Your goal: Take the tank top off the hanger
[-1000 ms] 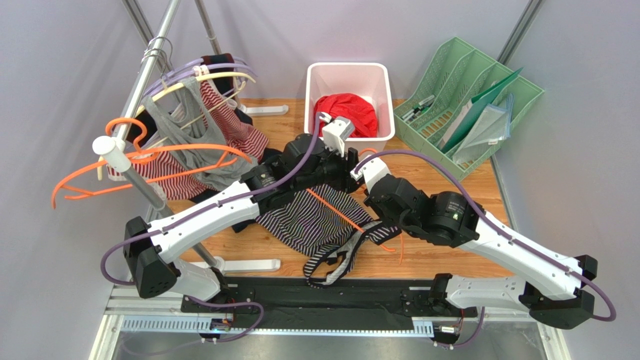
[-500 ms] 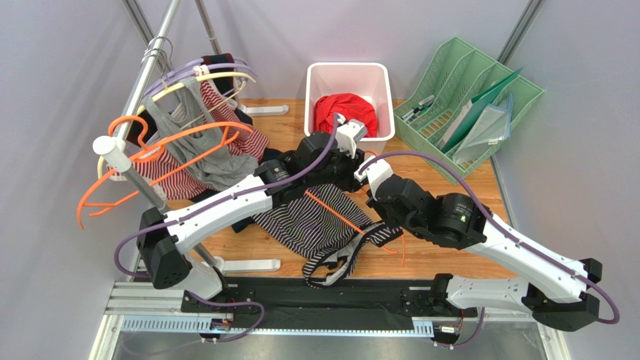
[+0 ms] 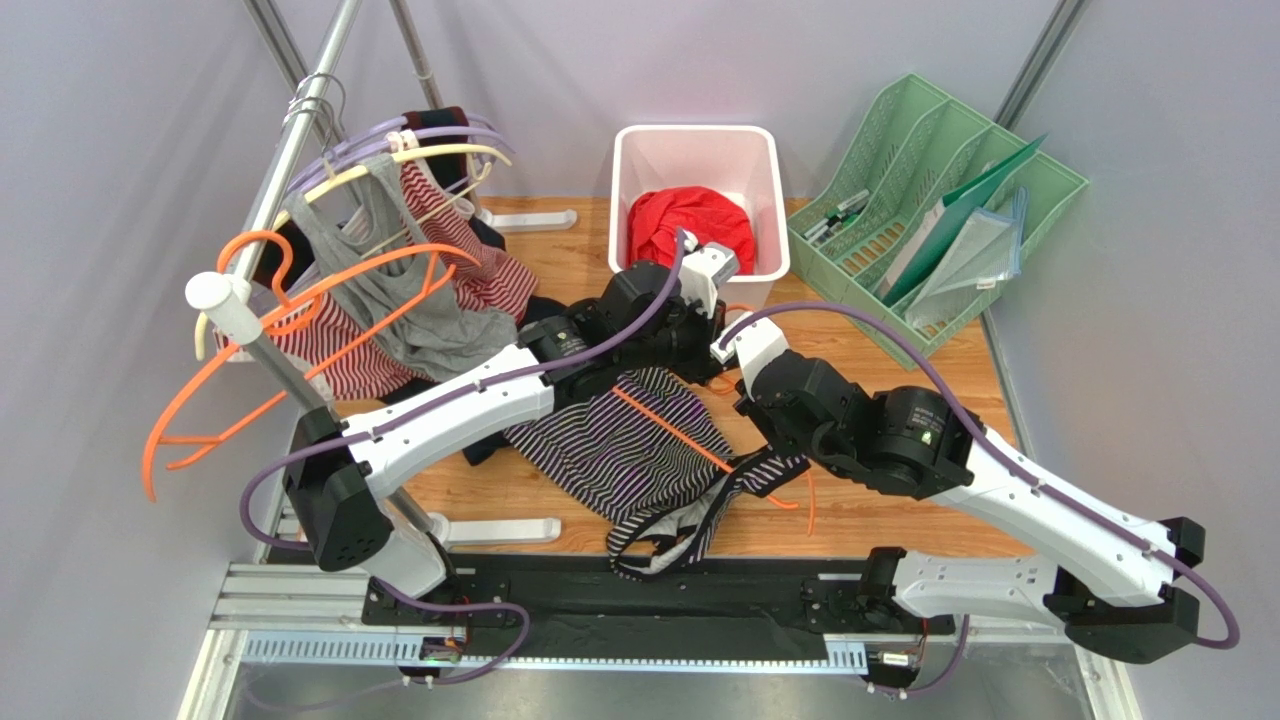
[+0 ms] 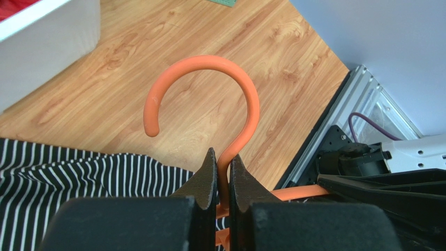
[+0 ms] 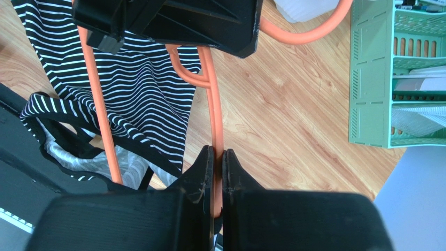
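A black-and-white striped tank top (image 3: 624,450) lies on the wooden table, still threaded on an orange hanger (image 3: 679,431). In the left wrist view my left gripper (image 4: 222,157) is shut on the neck just below the hanger's hook (image 4: 230,68), with the striped tank top (image 4: 68,172) to its left. In the right wrist view my right gripper (image 5: 218,152) is shut on one straight arm of the hanger (image 5: 213,104), which runs clear of the striped fabric (image 5: 141,89). Both grippers meet at the top's far right edge.
A white bin (image 3: 769,165) holding red cloth (image 3: 691,225) stands just behind the grippers. A green file rack (image 3: 939,210) sits at the back right. At the left, a metal rail (image 3: 271,353) carries several hung garments (image 3: 391,270) and an empty orange hanger (image 3: 211,405).
My left gripper has closed onto the hanger's neck after moving down a little. The empty orange hanger on the rail has swung downward. The right gripper has kept its grip.
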### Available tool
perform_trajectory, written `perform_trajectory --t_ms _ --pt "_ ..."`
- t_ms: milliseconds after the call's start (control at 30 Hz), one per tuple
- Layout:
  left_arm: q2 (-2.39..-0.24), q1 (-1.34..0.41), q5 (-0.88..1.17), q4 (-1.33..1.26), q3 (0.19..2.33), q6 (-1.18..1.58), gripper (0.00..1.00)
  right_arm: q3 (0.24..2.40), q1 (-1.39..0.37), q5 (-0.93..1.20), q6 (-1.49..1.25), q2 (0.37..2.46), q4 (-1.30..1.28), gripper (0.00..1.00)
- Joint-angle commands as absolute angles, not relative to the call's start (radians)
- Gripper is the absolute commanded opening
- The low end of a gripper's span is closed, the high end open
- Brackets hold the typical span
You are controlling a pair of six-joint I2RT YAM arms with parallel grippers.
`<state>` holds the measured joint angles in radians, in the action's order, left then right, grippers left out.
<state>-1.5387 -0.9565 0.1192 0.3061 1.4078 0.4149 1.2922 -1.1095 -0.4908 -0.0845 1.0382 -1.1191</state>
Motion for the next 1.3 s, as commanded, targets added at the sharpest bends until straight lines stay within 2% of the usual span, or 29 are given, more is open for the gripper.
perform_trajectory --t_ms 0,33,100,133,233,500,700,900,1000,1167,1267 --pt "-1.494 -0.940 0.172 0.183 1.371 0.475 0.00 1.334 -1.114 -0.488 -0.144 1.046 -1.123 0.04" --pt "-1.488 -0.937 0.176 0.175 1.358 0.482 0.00 1.341 -1.115 -0.489 -0.173 1.049 -1.130 0.14" --pt "-1.473 -0.930 0.189 0.153 1.345 0.494 0.00 1.368 -1.114 -0.485 -0.208 1.048 -1.156 0.25" --pt "-1.468 -0.927 0.198 0.146 1.335 0.498 0.00 1.376 -1.114 -0.486 -0.256 1.042 -1.164 0.36" --pt "-1.447 -0.907 0.221 0.129 1.313 0.518 0.00 1.397 -1.114 -0.483 -0.319 1.006 -1.175 0.50" --pt "-1.402 -0.868 0.268 0.114 1.276 0.535 0.00 1.284 -1.114 -0.575 -0.563 0.706 -1.088 0.64" --pt "-1.351 -0.847 0.270 0.117 1.243 0.537 0.00 1.095 -1.114 -0.617 -0.676 0.499 -1.054 0.66" --pt "-1.302 -0.842 0.195 0.150 1.226 0.546 0.00 0.989 -1.114 -0.474 -0.672 0.408 -0.904 0.66" --pt "-1.284 -0.842 0.119 0.173 1.226 0.543 0.00 1.011 -1.114 -0.443 -0.672 0.458 -0.894 0.65" --pt "-1.261 -0.841 0.003 0.192 1.230 0.528 0.00 1.115 -1.114 -0.483 -0.690 0.673 -0.960 0.59" --pt "-1.256 -0.842 -0.066 0.196 1.232 0.515 0.00 1.224 -1.120 -0.512 -0.695 0.802 -1.020 0.51"
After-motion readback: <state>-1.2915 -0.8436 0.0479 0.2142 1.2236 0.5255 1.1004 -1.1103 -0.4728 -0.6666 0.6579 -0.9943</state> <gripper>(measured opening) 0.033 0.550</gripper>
